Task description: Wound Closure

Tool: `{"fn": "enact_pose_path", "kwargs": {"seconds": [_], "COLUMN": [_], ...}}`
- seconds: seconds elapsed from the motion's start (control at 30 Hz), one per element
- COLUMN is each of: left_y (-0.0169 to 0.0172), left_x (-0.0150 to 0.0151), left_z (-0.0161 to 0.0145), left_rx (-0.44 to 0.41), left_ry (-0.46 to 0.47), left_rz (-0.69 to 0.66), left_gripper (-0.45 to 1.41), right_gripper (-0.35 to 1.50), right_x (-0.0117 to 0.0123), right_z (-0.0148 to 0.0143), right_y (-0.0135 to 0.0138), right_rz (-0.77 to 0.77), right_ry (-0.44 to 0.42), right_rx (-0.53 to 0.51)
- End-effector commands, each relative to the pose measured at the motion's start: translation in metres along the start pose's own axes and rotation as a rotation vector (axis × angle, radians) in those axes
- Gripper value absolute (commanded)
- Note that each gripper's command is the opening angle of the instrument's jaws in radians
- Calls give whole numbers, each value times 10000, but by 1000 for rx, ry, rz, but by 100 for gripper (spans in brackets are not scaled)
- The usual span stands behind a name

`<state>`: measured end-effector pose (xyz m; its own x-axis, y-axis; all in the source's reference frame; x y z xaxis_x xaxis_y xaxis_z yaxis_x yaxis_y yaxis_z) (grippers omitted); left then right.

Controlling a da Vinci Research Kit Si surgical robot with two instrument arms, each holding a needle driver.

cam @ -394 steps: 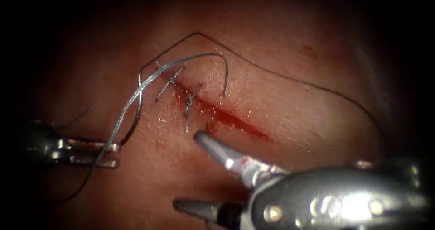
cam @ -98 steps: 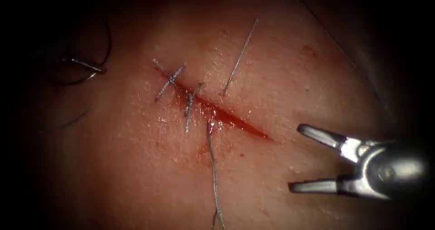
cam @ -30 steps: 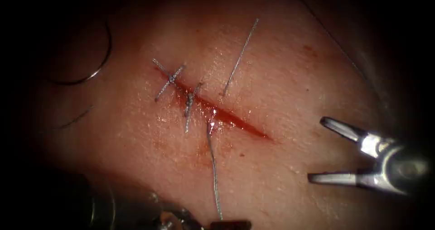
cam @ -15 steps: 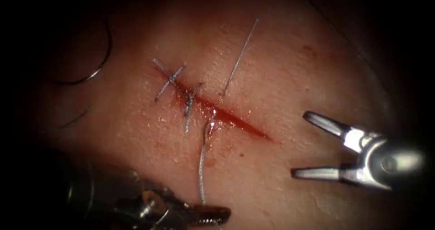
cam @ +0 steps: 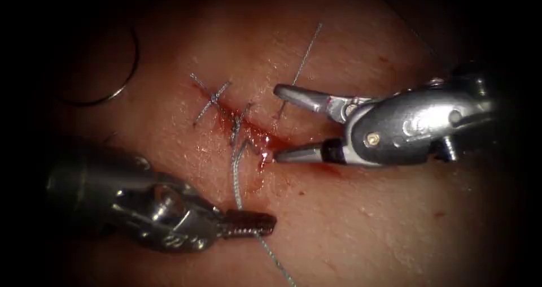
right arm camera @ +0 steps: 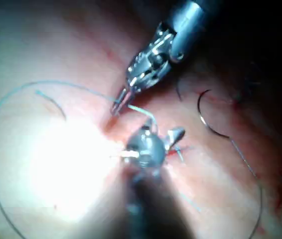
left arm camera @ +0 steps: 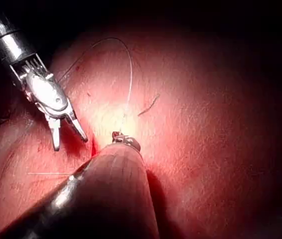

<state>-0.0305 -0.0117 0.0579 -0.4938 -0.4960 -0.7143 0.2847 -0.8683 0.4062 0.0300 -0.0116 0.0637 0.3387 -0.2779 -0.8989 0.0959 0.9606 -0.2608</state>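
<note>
While left gripper (cam: 265, 224) clamps thread (cam: 236, 179), needle (cam: 116, 72) lies apart.

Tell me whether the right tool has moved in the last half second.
Yes. The right tool moved left and up, from right of the cut to astride it, open.

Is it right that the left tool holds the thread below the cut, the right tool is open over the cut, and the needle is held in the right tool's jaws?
Not quite. In the endoscope view the needle lies free on the tissue, left of the cut. The right tool is open and holds nothing. The left tool does hold the thread.
</note>
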Motion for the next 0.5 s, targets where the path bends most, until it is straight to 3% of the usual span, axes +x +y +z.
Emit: {"fn": "enact_pose_path", "kwargs": {"seconds": [0.03,0.17,0.5], "left_y": [2,-6,-13], "left_x": [0,-1,-3], "left_z": [6,3,7], "left_rx": [4,10,15], "left_ry": [0,0,-2], "left_rz": [1,3,9], "left_gripper": [-45,-45,-45], "right_gripper": [84,81,81], "right_x": [1,1,-1], "right_z": [18,30,29], "right_y": [-7,-20,-32], "right_rz": [-39,-134,-189], "right_ry": [11,22,24], "right_rx": [23,71,94]}}
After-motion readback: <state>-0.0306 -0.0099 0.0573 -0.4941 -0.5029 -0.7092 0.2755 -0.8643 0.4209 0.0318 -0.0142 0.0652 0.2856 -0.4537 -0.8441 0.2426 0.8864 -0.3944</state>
